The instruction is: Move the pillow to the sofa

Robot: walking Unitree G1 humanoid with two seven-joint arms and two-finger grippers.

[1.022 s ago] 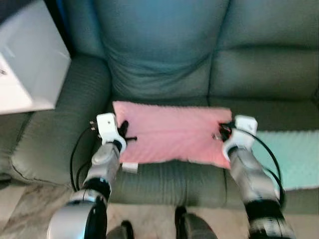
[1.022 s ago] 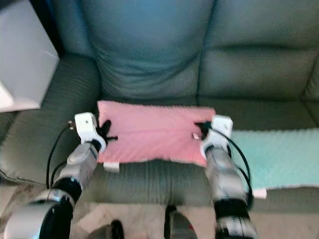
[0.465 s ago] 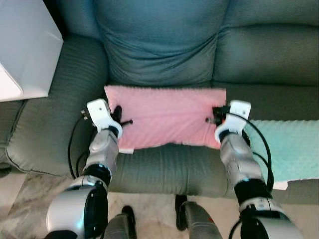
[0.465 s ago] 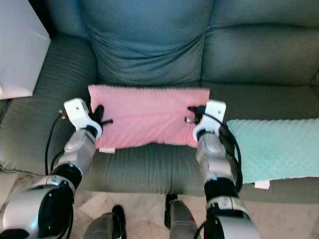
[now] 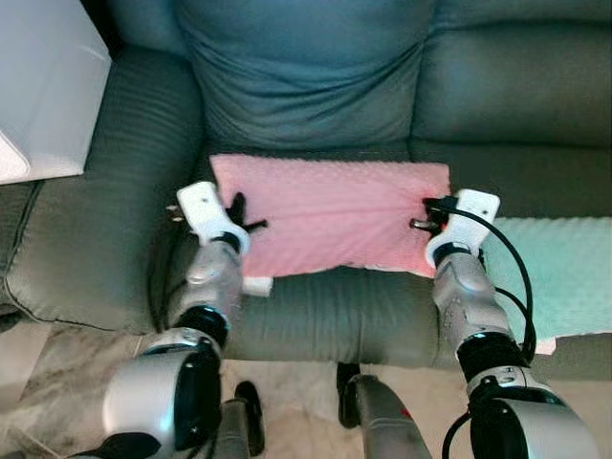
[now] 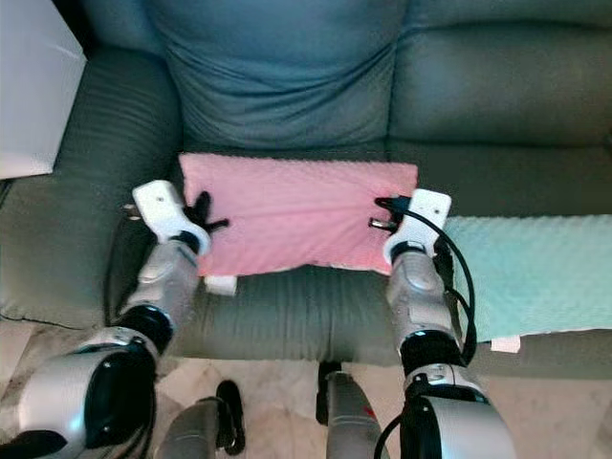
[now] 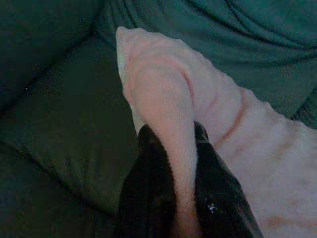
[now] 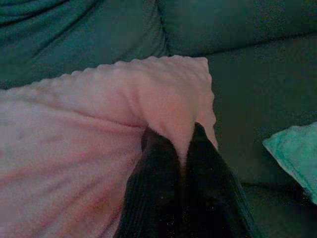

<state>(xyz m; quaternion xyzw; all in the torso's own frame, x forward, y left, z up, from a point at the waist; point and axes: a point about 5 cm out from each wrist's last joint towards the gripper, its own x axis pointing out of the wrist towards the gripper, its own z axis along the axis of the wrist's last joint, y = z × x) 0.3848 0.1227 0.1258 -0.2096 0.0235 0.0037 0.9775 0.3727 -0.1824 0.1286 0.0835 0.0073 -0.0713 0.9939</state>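
The pillow is a flat, pink rectangle with a fine, nubbly plush surface. It sits in the middle of the frame in the head views, spread lengthwise across the seat cushion of the sofa, its far long edge close under the backrest and its near edge toward the front of the seat. Both short ends are bunched into a fold where they are pinched. A small white tag shows at its near left corner. The sofa is dark green and soft, with a ribbed seat front and a broad padded armrest at the left of the frame.
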